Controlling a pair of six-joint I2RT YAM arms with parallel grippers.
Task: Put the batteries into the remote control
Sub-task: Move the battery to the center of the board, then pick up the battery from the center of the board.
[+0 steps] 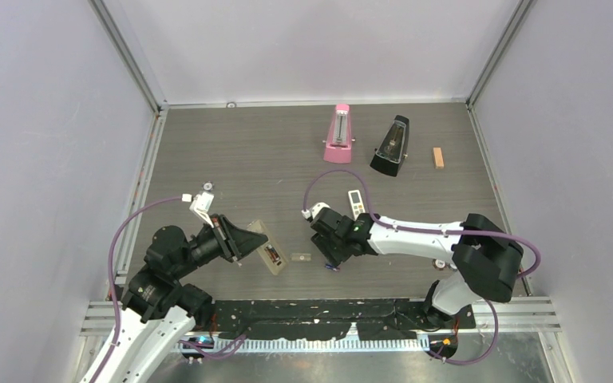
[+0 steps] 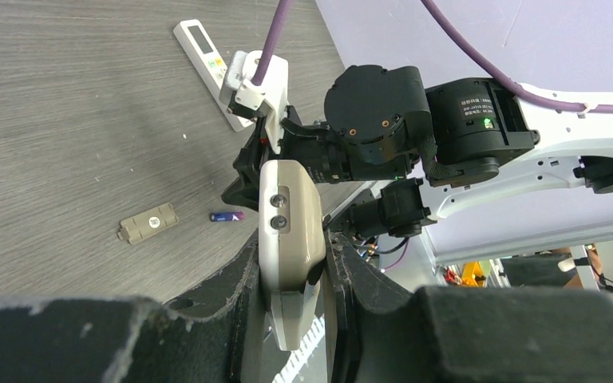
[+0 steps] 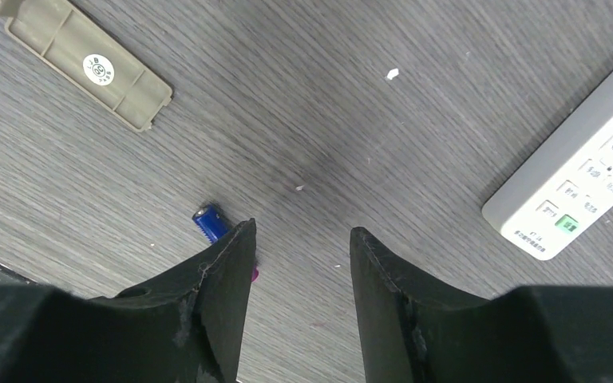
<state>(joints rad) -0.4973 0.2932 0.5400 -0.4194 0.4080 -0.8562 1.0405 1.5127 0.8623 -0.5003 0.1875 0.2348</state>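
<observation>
My left gripper (image 2: 291,267) is shut on the remote control (image 2: 289,219), slim with a grey-beige back. In the top view the remote control (image 1: 269,248) sticks out to the right of the left gripper (image 1: 247,239), high over the table. One bluish-purple battery (image 3: 211,223) lies on the table, partly hidden behind the left finger of my right gripper (image 3: 303,239), which is open with nothing between its fingers. That battery (image 2: 227,216) lies just under the right gripper (image 1: 329,254), and the top view shows it (image 1: 334,269) as a small dark speck.
A grey-beige battery cover (image 1: 302,258) lies between the two grippers. A broader white remote (image 1: 356,203) sits behind the right gripper. Further back stand a pink metronome (image 1: 338,134), a black metronome (image 1: 391,145) and an orange block (image 1: 438,157).
</observation>
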